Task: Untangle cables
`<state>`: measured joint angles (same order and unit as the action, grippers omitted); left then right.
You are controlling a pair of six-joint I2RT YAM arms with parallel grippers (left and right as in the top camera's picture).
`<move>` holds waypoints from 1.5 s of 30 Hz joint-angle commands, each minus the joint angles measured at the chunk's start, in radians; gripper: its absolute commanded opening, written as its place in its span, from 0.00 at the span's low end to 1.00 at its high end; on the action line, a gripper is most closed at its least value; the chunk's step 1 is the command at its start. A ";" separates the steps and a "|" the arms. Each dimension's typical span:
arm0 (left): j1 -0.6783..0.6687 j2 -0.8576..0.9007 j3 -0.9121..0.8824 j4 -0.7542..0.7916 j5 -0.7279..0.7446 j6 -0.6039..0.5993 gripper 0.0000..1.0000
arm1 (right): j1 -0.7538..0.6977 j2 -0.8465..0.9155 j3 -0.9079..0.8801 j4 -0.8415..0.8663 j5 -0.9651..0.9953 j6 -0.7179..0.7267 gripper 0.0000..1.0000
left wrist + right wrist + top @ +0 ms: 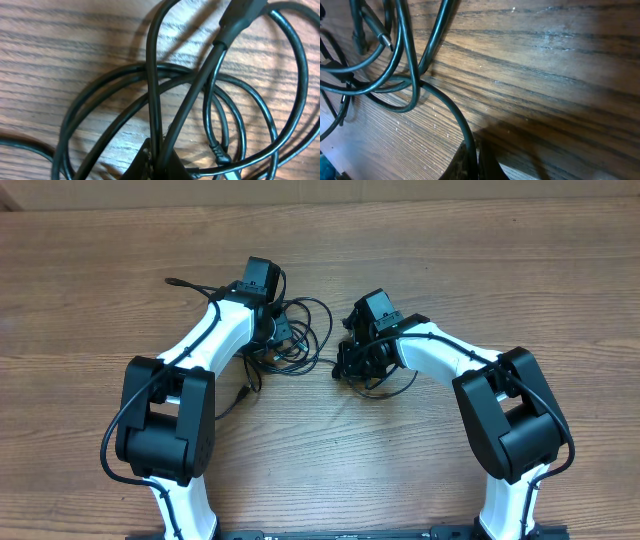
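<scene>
The cables [305,330] lie in the upper centre of the overhead frame, on the wooden surface [90,320], split into two bunches. The larger bunch forms loose overlapping loops just left of centre; one loose end [172,281] trails down toward the lower left. The smaller bunch [372,385] sits right of centre, partly hidden under the right arm [440,355].

In the left wrist view, the cables [100,95] appear as several crossing loops flat on the surface [60,40]. A moulded plug connector [240,15] enters from the top right of the frame, and a smaller plug end [220,154] lies at the lower right. Two strands converge at the bottom centre, where the left gripper [156,167] is closed and pinches them between its fingertips.

In the right wrist view, the cables [405,75] cross in the upper left of the frame, with a bare plug tip [385,41] among them. One strand [457,120] curves down to the bottom centre, where the right gripper [470,167] is closed on it.

In the overhead view, the left gripper [272,328] sits over the larger bunch at the end of the left arm [205,340], and the right gripper [355,362] sits over the smaller bunch
</scene>
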<state>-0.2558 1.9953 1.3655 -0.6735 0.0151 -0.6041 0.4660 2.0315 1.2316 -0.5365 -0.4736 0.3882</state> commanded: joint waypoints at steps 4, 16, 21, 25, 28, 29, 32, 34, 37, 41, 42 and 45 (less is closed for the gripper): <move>-0.004 -0.021 -0.009 0.006 -0.050 -0.006 0.04 | -0.001 -0.027 -0.002 -0.003 0.024 0.002 0.04; 0.077 -0.021 -0.009 -0.031 -0.066 -0.065 0.04 | -0.030 -0.158 0.007 -0.130 -0.029 -0.049 0.04; 0.106 -0.021 -0.009 -0.042 -0.038 -0.073 0.04 | -0.030 -0.272 0.007 -0.147 -0.029 -0.048 0.04; 0.109 -0.021 -0.009 -0.044 -0.032 -0.073 0.04 | -0.030 -0.343 0.007 -0.181 -0.029 -0.048 0.04; 0.109 -0.021 -0.009 -0.045 -0.032 -0.073 0.04 | -0.030 -0.391 0.007 -0.202 -0.029 -0.048 0.04; 0.109 -0.021 -0.009 -0.045 -0.033 -0.073 0.04 | -0.030 -0.407 0.007 -0.206 -0.029 -0.048 0.04; 0.109 -0.021 -0.009 -0.048 -0.033 -0.073 0.04 | -0.030 -0.462 0.007 -0.210 -0.029 -0.048 0.04; 0.110 -0.021 -0.009 -0.048 -0.033 -0.073 0.04 | -0.030 -0.499 0.007 -0.210 -0.029 -0.048 0.04; 0.111 -0.021 -0.009 -0.048 -0.032 -0.073 0.04 | -0.030 -0.564 0.007 -0.210 -0.029 -0.048 0.04; 0.111 -0.021 -0.009 -0.048 -0.032 -0.073 0.04 | -0.030 -0.642 0.007 -0.207 -0.028 -0.048 0.04; 0.111 -0.021 -0.009 -0.048 -0.032 -0.073 0.04 | -0.030 -0.658 0.007 -0.206 -0.028 -0.047 0.04; 0.111 -0.021 -0.009 -0.048 -0.032 -0.073 0.04 | -0.030 -0.708 0.007 -0.198 -0.024 -0.034 0.04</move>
<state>-0.1497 1.9953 1.3651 -0.7181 -0.0113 -0.6571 0.4393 1.3849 1.2312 -0.7475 -0.4976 0.3473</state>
